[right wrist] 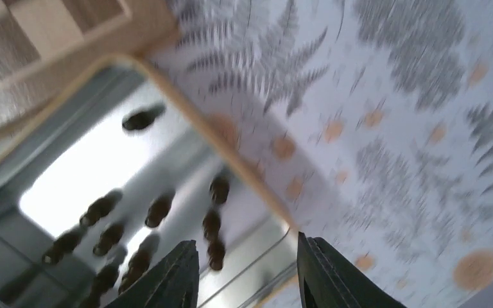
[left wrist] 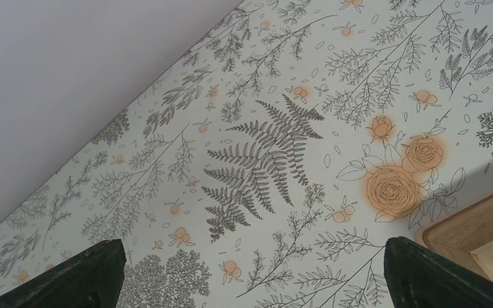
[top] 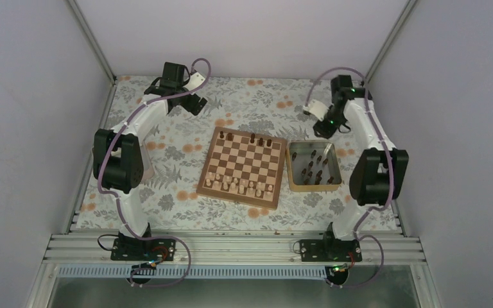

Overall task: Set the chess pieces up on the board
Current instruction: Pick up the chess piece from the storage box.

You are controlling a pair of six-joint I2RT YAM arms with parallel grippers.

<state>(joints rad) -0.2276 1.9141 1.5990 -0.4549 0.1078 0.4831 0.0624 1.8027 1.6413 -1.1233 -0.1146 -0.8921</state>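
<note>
The chessboard lies mid-table. A few dark brown chess pieces stand on its far row, and pale pieces fill its near rows. More dark pieces lie in the tan-rimmed metal tray right of the board; in the blurred right wrist view they show on the tray floor. My right gripper hovers over the tray's far end, open and empty. My left gripper is beyond the board's far left corner, open and empty above the cloth.
A floral cloth covers the table. Grey walls enclose it at the back and both sides. The board's corner shows at the right edge of the left wrist view and another corner at the upper left of the right wrist view.
</note>
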